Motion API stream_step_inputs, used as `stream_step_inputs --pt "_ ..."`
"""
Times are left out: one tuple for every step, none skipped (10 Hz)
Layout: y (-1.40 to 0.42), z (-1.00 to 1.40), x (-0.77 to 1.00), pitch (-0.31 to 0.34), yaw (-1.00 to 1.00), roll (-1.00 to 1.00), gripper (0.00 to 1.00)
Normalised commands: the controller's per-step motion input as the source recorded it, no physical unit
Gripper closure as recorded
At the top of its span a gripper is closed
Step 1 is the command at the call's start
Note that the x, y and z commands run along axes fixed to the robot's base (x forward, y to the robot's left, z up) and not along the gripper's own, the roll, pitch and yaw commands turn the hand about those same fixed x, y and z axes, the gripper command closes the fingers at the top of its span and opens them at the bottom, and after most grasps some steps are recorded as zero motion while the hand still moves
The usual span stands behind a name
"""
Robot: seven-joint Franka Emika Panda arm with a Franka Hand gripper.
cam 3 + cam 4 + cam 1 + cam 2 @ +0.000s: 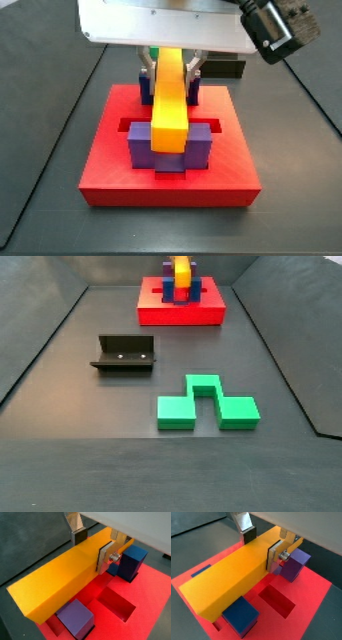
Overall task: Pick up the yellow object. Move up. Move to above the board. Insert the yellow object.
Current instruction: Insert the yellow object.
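My gripper [92, 546] [262, 545] is shut on the yellow object [57, 579] [228, 577], a long bar with orange sides. One dark pad presses each long side near the middle. In a side view the gripper [171, 65] holds the bar [170, 100] over the middle of the red board [107, 175]. The bar runs lengthwise between the blue and purple posts, one end level with the tops of the purple posts [140, 150]. Both wrist views show the board below, with a blue post [133, 559], a purple post [294, 564] and an open rectangular cut-out [117, 602] [278, 602].
The dark fixture [124, 353] stands on the grey floor away from the board [181, 311]. A green notched block [205, 404] lies further out. The fixture [225, 70] also shows just behind the board. Dark walls enclose the floor.
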Motion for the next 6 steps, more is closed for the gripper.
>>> stream_step_inputs --pt "0.00 -0.25 0.07 0.000 0.02 0.04 1.00" --pt "0.00 -0.15 0.13 0.000 0.01 0.05 1.00" --pt "0.04 -0.05 0.14 0.000 0.03 0.03 1.00" --pt "0.02 -0.01 0.10 0.007 0.00 0.00 1.00" --pt "0.00 -0.03 0.12 0.004 0.00 0.02 1.00" --pt "0.00 -0.04 0.11 0.003 0.07 0.06 1.00"
